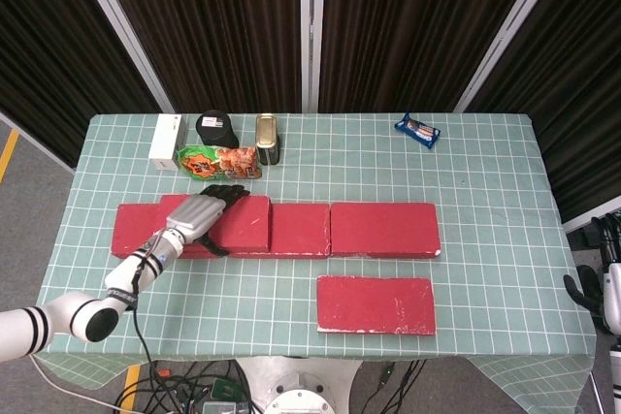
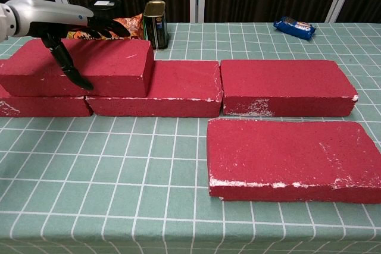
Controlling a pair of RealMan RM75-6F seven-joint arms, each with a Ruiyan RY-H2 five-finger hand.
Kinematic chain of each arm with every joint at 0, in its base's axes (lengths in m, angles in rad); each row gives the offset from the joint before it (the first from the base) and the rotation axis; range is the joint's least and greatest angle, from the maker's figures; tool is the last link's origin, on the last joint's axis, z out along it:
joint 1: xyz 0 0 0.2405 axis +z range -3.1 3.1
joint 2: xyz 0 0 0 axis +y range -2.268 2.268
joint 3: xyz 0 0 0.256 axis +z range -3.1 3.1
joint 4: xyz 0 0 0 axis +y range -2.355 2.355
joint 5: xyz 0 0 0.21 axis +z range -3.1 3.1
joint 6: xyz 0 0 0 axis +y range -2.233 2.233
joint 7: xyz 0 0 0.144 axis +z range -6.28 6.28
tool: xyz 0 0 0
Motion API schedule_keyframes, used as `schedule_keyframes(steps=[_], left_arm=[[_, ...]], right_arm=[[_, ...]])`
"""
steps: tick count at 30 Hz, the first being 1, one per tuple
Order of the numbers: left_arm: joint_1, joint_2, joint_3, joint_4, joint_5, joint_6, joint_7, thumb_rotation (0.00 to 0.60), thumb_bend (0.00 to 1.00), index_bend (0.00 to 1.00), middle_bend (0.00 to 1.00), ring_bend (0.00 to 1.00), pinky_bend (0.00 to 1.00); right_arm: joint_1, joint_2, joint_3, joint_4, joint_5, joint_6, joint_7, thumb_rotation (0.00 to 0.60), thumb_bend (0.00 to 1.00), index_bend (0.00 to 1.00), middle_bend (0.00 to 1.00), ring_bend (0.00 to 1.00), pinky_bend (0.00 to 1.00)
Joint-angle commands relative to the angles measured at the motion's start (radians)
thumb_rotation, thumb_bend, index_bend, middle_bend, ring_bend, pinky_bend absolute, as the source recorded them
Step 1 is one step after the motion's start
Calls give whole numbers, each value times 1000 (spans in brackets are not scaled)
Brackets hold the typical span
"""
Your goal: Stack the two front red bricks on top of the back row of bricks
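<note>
Bright, even overhead light, soft shadows, sharp focus, dark backdrop.

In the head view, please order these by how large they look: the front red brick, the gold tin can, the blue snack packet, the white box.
1. Front red brick, by far the largest.
2. White box.
3. Gold tin can, only slightly smaller than the box; this order is uncertain.
4. Blue snack packet, the smallest.

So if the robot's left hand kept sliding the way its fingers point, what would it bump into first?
Probably the orange snack bag. The left hand rests on the stacked red brick, fingers aimed toward the table's back, where the bag lies just beyond. Depth is hard to judge, though.
</note>
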Motion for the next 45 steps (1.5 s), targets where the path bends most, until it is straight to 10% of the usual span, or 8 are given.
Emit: schedule_keyframes(steps=[1,10,27,45], left_arm=[[4,5,-1,-7,4,7,-2,600,14,35,0,0,4],[70,108,1,-131,58,116,-4,600,14,35,0,0,0],[550,290,189,-258,299,728,88,600,16,35,0,0,0],[706,243,205,-130,363,771,-139,600,16,35,0,0,0]], right_arm=[[0,0,0,-1,-2,2,0,600,203,0,0,0,0],[0,30,-11,-28,-39,7,7,600,205,0,0,0,0],[77,173,-150,-267,-354,-121,31,600,0,0,0,0,0],[251,42,-165,-440,-233,-479,-223,600,0,0,0,0,0]])
